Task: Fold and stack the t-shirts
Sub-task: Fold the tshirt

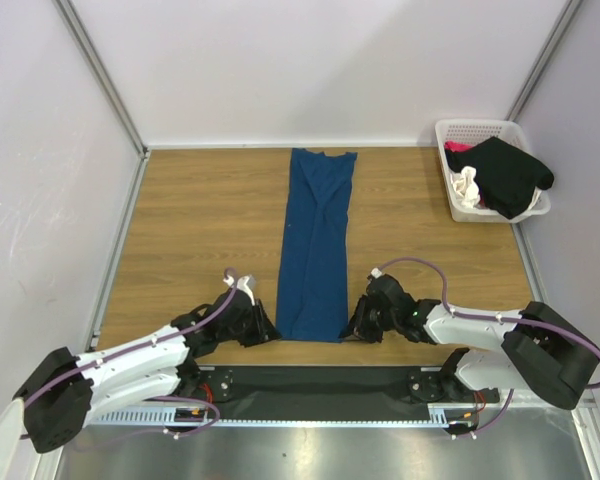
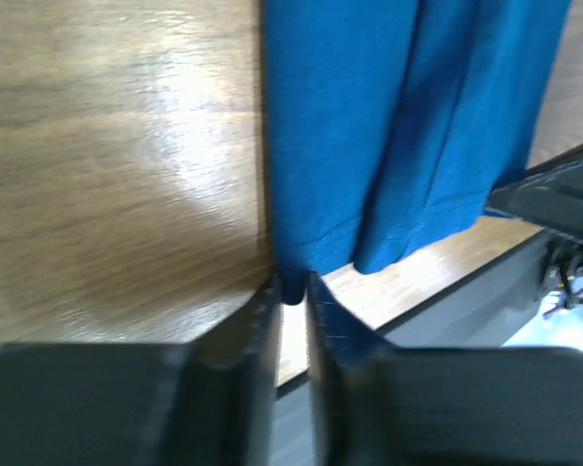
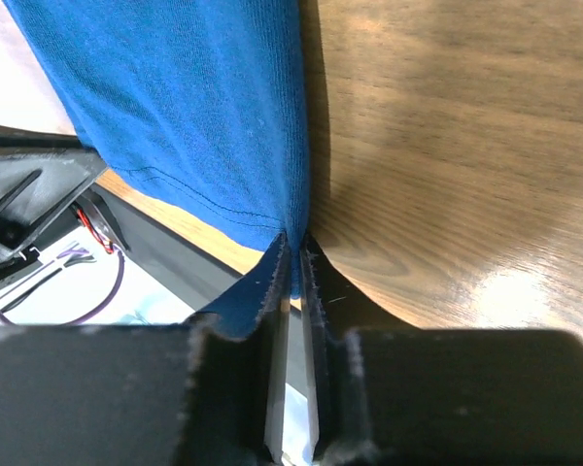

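A dark blue t-shirt [image 1: 316, 240] lies folded into a long narrow strip down the middle of the table, its print hidden. My left gripper [image 1: 265, 331] is shut on the strip's near left corner [image 2: 291, 282]. My right gripper [image 1: 353, 328] is shut on the near right corner [image 3: 293, 254]. Both corners sit low at the table's near edge. More shirts, one black [image 1: 507, 175], one cream-white [image 1: 466, 186] and one pink [image 1: 458, 147], are heaped in the basket.
A white lattice basket [image 1: 480, 128] stands at the far right corner. Grey walls and metal posts close in the table on three sides. A black rail [image 1: 320, 382] runs along the near edge between the arm bases.
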Available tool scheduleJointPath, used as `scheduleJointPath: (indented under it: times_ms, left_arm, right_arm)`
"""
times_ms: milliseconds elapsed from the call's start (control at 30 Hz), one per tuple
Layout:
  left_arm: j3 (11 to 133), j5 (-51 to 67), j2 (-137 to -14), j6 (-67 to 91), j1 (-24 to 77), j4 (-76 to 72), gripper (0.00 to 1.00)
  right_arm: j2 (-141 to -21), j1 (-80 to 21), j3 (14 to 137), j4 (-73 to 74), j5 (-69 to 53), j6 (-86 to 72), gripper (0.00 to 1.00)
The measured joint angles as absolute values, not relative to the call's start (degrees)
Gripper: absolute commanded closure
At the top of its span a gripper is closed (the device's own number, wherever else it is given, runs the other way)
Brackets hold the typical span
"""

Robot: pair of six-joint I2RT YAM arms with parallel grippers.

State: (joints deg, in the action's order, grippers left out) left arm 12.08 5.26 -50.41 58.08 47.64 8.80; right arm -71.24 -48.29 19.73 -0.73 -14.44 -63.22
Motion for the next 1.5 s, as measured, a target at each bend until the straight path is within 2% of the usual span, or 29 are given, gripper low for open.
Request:
scheduleJointPath:
  times_ms: [33,67,100,333,633,1100,1500]
  left_arm:
    - [11.92,4.97,-50.48,58.13,47.70,8.99,0.96]
    - [11.81,4.80,-50.65,58.37,47.72,9.04,1.00]
    - [11.77,4.60,-50.87,58.30,47.77,9.04,1.00]
    - [12.47,4.21,-51.11,57.84,47.90,9.76,1.00]
    - [15.51,-0.19,-45.76,55.37,48.01,19.77,1.00]
    - [16.01,0.16,-42.22,55.00,48.21,22.22,1.00]
    - [28.56,-1.61,-47.31,51.55,49.08,26.30,1.00]
  right_arm:
    - [-71.24,-48.34,19.68,-0.84,-14.44,-63.22,0.94]
    - [-71.24,-48.34,19.59,-0.99,-14.41,-63.26,0.96]
    - [-71.24,-48.36,19.51,-1.13,-14.41,-63.37,1.00]
    - [-70.54,-48.60,19.46,-0.45,-13.82,-63.37,1.00]
    - [-64.77,-48.69,19.46,5.52,-11.35,-62.92,1.00]
    - [-63.40,-48.71,19.53,6.48,-11.42,-63.42,1.00]
    - [-61.58,-46.46,29.91,14.50,-10.31,-59.55,1.00]
